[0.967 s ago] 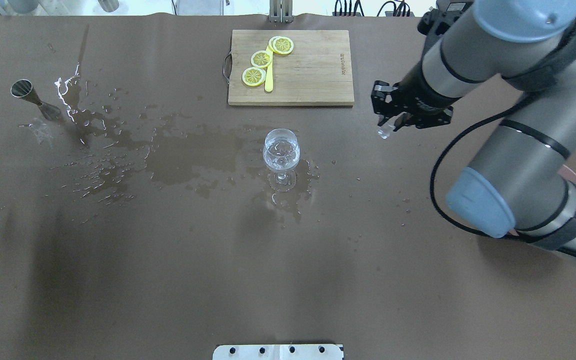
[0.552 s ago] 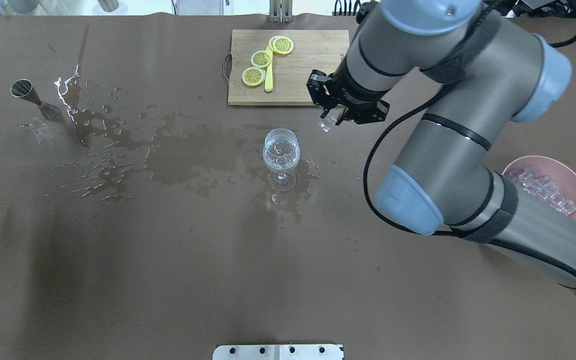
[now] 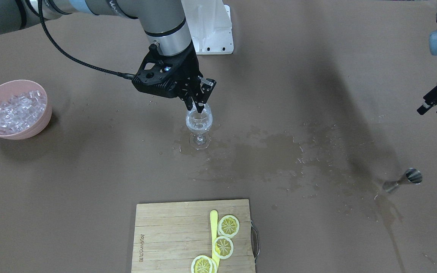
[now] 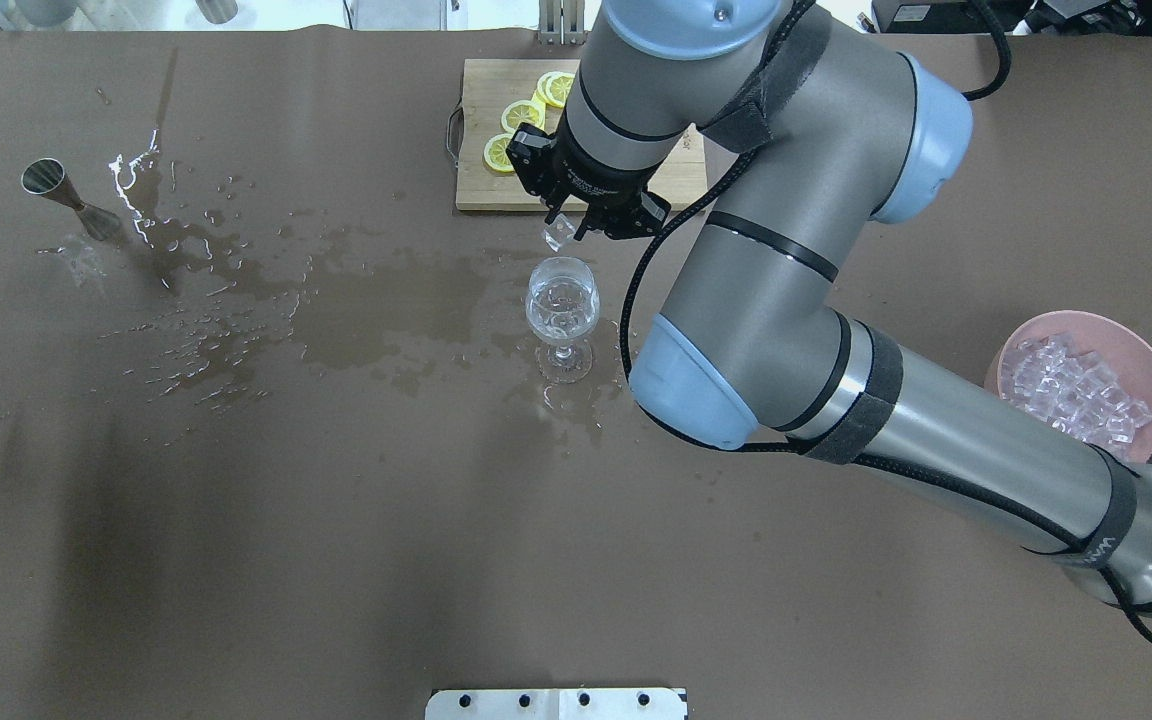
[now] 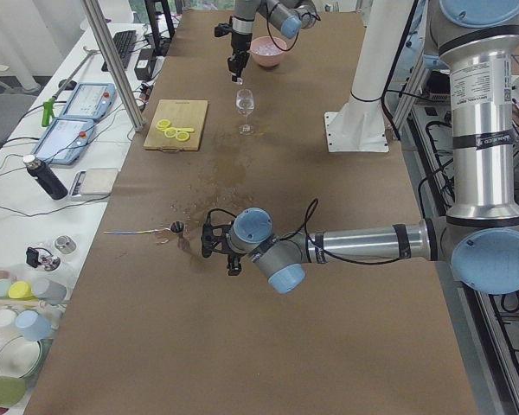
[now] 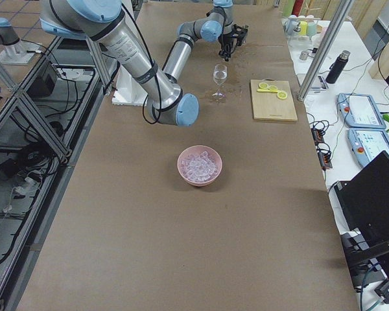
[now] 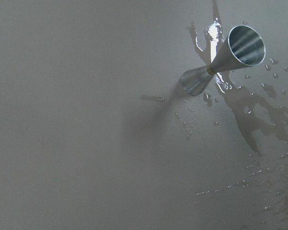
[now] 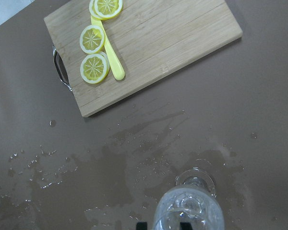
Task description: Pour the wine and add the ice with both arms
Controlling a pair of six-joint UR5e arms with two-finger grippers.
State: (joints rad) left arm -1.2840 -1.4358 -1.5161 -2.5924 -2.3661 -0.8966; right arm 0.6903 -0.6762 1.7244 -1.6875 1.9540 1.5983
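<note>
The wine glass (image 4: 563,300) stands mid-table in a puddle, with clear liquid and glints of ice in its bowl (image 3: 199,122). My right gripper (image 4: 562,234) is shut on one small clear ice cube (image 4: 557,237). In the front view it hangs just above the glass's rim (image 3: 200,109). The right wrist view looks down into the glass (image 8: 189,215). My left gripper (image 3: 434,107) hovers at the table's left end, above and apart from the steel jigger (image 3: 404,180), with its fingers apart and empty.
A pink bowl (image 4: 1151,355) of ice cubes sits at the right. A wooden cutting board (image 3: 173,235) with lemon slices (image 3: 223,246) and a yellow knife lies beyond the glass. Spilled liquid (image 4: 376,310) spreads from the glass to the upright jigger (image 4: 61,190).
My right arm has swung left with the ice cube, from right of the cutting board to just over the wine glass. The ice bowl is now uncovered.
</note>
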